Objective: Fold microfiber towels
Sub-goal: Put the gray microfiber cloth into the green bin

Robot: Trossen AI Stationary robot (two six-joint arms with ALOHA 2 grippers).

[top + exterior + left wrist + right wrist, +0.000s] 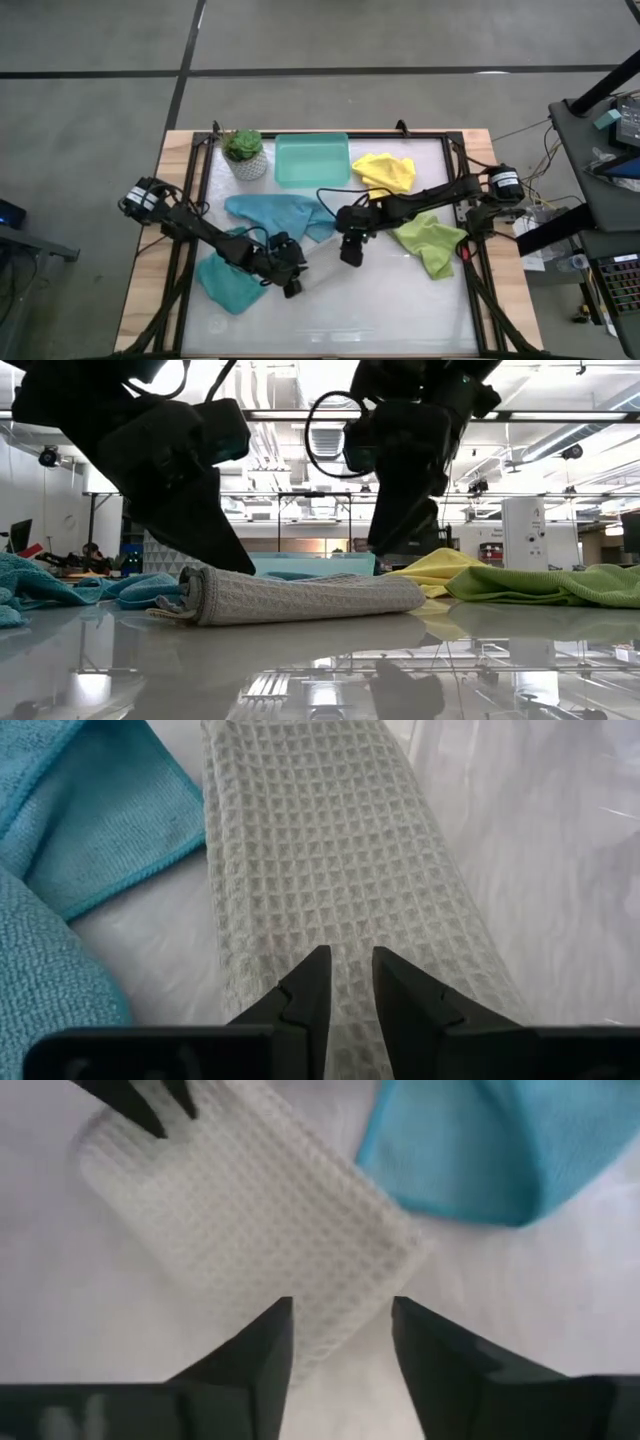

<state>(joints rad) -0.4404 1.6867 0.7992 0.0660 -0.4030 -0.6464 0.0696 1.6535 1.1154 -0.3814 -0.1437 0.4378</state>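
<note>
no brand, label or writing could be read anywhere in these views.

the left arm reached in from the table's left edge, bent low toward the middle front, with the left gripper down at one end of the folded light grey towel. in the left wrist view its two dark fingers stood close together with a narrow gap, tips on or just over the waffle-textured cloth; whether they pinched it could not be told.

the right arm stretched in from the right edge across the table, and the right gripper hung over the other end of the grey towel. in the right wrist view its fingers were spread apart above the cloth's edge, holding nothing.

five towels were counted. the grey one lay near the middle front of the pale table as a long flat folded bundle. two teal-blue towels lay to the left: one spread teal-blue towel behind the grippers, and one crumpled teal-blue towel near the left arm. one yellow towel lay rumpled toward the back right, just beside a rigid teal tray. one lime green towel lay crumpled on the right, partly under the right arm.

one small potted plant stood at the back left, just beside the tray. beyond the table, the low view showed an open workshop room.
</note>
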